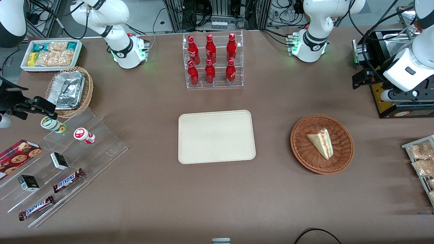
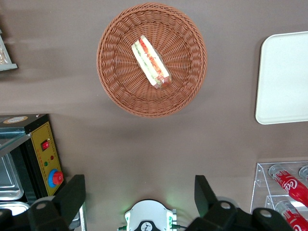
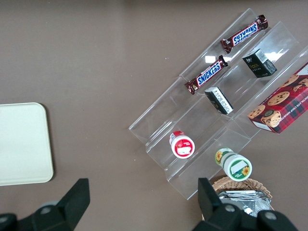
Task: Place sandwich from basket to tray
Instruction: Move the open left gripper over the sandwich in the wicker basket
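Brown cloth covers a long table (image 1: pixel 152 189) seen from the front, with the cream tray (image 1: pixel 216 137) lying bare near its middle. Taking that tray as the landmark, the reddish wicker basket (image 1: pixel 321 143) sits well apart from it toward the working arm's end, and the sandwich (image 1: pixel 320 142) lies inside the basket, a pale wedge with its filling edge showing. A clear rack of red bottles (image 1: pixel 213 61) stands farther from the camera than the tray. The left arm's gripper (image 1: pixel 386 96) hangs high above the table's working-arm end, farther from the tray than the basket is, holding nothing. From the left wrist camera, the basket (image 2: pixel 151 60) and sandwich (image 2: pixel 151 61) appear below the gripper (image 2: pixel 137 197), whose dark fingers (image 2: pixel 72 195) are spread wide with another arm's white base between them; the tray's rim (image 2: pixel 262 82) shows beside the basket. Judging by this, the reach has hardly begun: the next move calls for travelling over the basket, descending, and lining the fingers across the wedge's flat bread faces.
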Controlling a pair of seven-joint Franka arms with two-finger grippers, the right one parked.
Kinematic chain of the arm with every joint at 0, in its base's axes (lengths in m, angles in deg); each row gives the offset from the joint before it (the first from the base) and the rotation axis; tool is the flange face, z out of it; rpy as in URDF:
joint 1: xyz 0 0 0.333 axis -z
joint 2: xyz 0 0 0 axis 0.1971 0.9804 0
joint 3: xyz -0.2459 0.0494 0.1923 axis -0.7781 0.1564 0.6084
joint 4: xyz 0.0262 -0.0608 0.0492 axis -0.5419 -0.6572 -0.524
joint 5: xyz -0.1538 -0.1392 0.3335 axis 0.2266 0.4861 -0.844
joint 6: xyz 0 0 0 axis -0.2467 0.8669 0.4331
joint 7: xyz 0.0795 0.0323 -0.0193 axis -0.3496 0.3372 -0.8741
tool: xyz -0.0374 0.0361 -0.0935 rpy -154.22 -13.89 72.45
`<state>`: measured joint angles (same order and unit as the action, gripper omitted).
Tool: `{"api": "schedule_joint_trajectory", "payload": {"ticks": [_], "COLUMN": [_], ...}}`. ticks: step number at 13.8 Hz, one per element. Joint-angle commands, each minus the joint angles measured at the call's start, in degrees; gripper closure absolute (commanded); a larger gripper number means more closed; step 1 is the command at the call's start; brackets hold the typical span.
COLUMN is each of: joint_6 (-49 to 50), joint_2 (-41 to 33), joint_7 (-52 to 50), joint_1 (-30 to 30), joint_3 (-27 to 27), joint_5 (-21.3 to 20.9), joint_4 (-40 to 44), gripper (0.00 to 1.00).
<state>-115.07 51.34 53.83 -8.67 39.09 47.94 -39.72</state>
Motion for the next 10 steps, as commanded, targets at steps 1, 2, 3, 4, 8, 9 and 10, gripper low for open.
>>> {"api": "schedule_joint_trajectory", "payload": {"ticks": [1,2,3,4,8,9,10], "joint_6": [-0.72,-1.94,-2.12,-2.39,-7.21,-8.53,-9.59], "joint_2": [0.66,0.66,0.57,0.65,1.0,0.92,0.92], "joint_7": [0.5,0.33,0.32,0.32,0.32,0.32,0.24], "joint_1": [0.99,1.08,0.99,0.99,0.99,0.99,0.99], "joint_3": [0.47,0.47,0.47,0.47,0.55,0.47,0.47], "joint_5": [-1.05,-0.87,-0.7,-0.61,-0.17,-0.17,-0.17], "joint_4": [0.9,0.72,0.55,0.29,-3.75,-5.15,-6.38], "gripper": [0.0,0.0,0.0,0.0,0.0,0.0,0.0]}}
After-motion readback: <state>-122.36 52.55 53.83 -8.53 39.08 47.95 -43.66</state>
